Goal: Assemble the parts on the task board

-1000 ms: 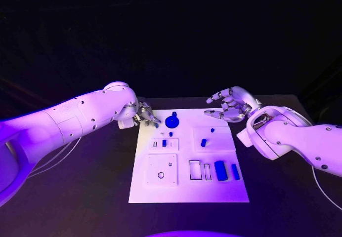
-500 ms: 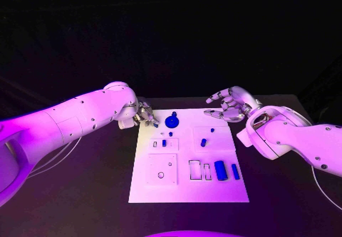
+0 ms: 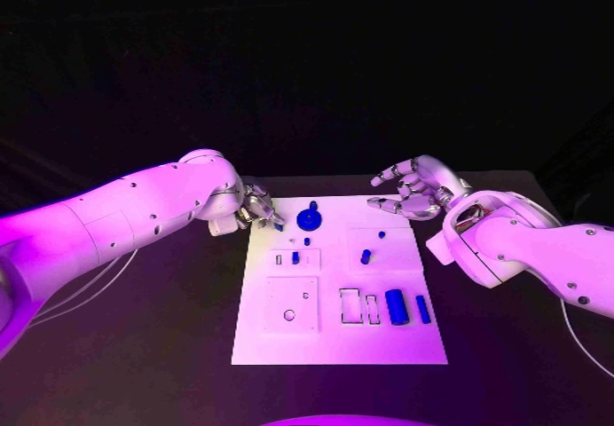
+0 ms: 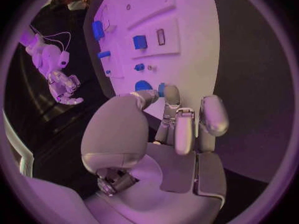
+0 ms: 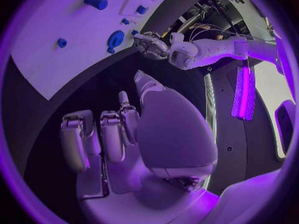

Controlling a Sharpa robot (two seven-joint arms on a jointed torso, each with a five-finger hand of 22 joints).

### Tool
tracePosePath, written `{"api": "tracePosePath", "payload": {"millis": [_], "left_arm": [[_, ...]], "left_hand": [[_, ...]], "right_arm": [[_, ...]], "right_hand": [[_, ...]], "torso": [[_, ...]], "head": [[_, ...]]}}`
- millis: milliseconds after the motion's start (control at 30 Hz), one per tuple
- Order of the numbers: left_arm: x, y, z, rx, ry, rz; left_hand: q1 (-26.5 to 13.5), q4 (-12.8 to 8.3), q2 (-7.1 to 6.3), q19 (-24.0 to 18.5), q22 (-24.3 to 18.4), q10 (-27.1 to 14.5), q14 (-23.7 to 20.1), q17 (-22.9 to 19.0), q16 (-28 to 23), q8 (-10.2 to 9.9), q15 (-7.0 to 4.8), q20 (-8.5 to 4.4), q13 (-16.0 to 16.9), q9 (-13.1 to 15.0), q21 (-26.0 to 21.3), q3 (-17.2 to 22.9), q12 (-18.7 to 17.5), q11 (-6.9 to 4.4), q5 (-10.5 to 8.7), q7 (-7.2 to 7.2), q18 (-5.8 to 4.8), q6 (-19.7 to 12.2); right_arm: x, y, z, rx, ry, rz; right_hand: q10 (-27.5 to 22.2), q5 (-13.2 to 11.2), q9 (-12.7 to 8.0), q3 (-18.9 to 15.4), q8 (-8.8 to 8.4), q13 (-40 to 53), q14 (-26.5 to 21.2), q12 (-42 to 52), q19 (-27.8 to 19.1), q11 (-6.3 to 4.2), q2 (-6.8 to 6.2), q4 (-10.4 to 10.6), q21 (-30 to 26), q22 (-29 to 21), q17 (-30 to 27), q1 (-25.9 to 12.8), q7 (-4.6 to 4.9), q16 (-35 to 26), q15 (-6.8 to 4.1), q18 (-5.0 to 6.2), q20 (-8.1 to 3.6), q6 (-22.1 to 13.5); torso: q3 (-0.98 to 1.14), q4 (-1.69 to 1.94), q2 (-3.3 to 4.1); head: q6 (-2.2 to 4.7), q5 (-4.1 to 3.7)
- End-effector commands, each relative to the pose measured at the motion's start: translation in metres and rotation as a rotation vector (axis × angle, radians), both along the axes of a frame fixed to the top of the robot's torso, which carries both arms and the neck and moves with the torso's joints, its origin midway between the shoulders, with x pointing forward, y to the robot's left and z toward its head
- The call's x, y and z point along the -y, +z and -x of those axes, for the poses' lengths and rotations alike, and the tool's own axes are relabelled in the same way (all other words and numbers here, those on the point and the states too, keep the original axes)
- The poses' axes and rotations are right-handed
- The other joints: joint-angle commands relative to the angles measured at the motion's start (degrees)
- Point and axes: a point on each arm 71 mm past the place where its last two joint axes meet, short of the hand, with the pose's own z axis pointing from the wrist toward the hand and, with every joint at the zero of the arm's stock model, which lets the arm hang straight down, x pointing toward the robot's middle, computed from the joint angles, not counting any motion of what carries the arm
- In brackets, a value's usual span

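The white task board (image 3: 339, 342) lies mid-table. At its far left corner my left hand (image 3: 261, 210) pinches a small blue part (image 4: 161, 89) between thumb and a fingertip, just beside the round blue knob (image 3: 309, 217). My right hand (image 3: 412, 196) hovers over the board's far right corner with its fingers spread and nothing in them. On the board there are a blue piece in a left recess (image 3: 295, 257), another on the right plate (image 3: 365, 256), a blue cylinder (image 3: 397, 306) and a blue bar (image 3: 422, 308).
Black table (image 3: 153, 355) surrounds the board on every side. Two open rectangular slots (image 3: 350, 304) lie left of the cylinder, and a square plate with a small hole (image 3: 290, 304) sits at the near left. Both white forearms flank the board.
The left arm has lifted and shifted slightly, while its hand stays at the board's far left corner. The right hand has not moved.
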Motion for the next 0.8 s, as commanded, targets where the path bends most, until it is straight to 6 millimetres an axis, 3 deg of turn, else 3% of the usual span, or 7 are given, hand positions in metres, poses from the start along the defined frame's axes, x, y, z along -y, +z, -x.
{"api": "tracePosePath", "payload": {"millis": [33, 367, 467, 800], "left_arm": [[0.001, 0.002, 0.006, -0.013, 0.017, 0.052], [-0.007, 0.012, 0.03, 0.057, 0.01, 0.069], [-0.007, 0.012, 0.036, 0.085, 0.002, 0.061], [-0.004, 0.003, 0.054, 0.143, -0.027, 0.023]], "left_hand": [[-1.2, -9.0, -0.29, 0.7, 0.5, 0.8, 4.2, 8.5, 0.3, 0.4, -0.56, -0.11, 0.3, 5.2, 0.5, 9.7, 0.4, -0.03, 0.39, -0.85, -0.94, 0.6], [-3.4, -11.3, -2.1, 2.5, 3.3, 3.4, 4.4, 9.2, 0.7, 1.0, -1.05, -0.58, 2.8, 5.1, 2.1, 13.3, 2.1, -0.58, 1.7, -1.38, -1.5, 2.1], [-3.9, -11.6, -2.47, 3.0, 4.0, 4.0, 4.5, 9.2, 0.7, 1.1, -1.16, -0.69, 3.4, 5.0, 2.5, 14.0, 2.5, -0.71, 2.26, -1.51, -1.65, 2.5], [-4.5, -12.0, -2.99, 3.1, 4.2, 4.8, 4.5, 9.5, 0.8, 1.2, -1.31, -0.83, 4.3, 5.0, 2.7, 14.7, 3.2, -0.9, 2.91, -1.71, -1.68, 3.0]], "right_arm": [[-0.001, 0.0, 0.001, -0.002, 0.014, 0.007], [0.002, -0.001, 0.0, -0.004, 0.009, 0.009], [0.003, -0.002, 0.0, -0.006, 0.007, 0.009], [0.004, -0.003, 0.0, -0.01, 0.004, 0.007]], "right_hand": [[-0.4, 0.3, -0.1, -0.1, -0.16, 6.0, 5.5, -0.2, 5.9, -0.21, 0.2, 0.2, 0.3, 15.1, 13.0, -0.2, 0.07, -0.4, 0.37, -0.39, 0.2, 0.5], [-0.4, 0.3, -0.1, -0.1, -0.15, 6.0, 5.5, -0.1, 5.9, -0.21, 0.27, 0.2, 0.3, 15.1, 13.0, -0.3, 0.07, -0.4, 0.37, -0.39, 0.2, 0.5], [-0.3, 0.4, -0.1, -0.1, -0.15, 6.0, 5.5, -0.1, 5.9, -0.21, 0.33, 0.3, 0.3, 15.1, 13.0, -0.4, 0.08, -0.4, 0.37, -0.39, 0.19, 0.5], [-0.3, 0.4, -0.1, -0.1, -0.15, 6.0, 5.5, -0.1, 5.9, -0.21, 0.33, 0.3, 0.3, 15.1, 13.0, -0.4, 0.08, -0.4, 0.37, -0.39, 0.19, 0.5]], "torso": [[0.04, 0.16, -0.05], [0.16, 0.29, -0.2], [0.06, 0.26, -0.17], [0.02, 0.43, -0.18]], "head": [[-0.09, 0.02], [-0.31, 0.46], [-0.34, 0.65], [-0.41, 0.91]]}}
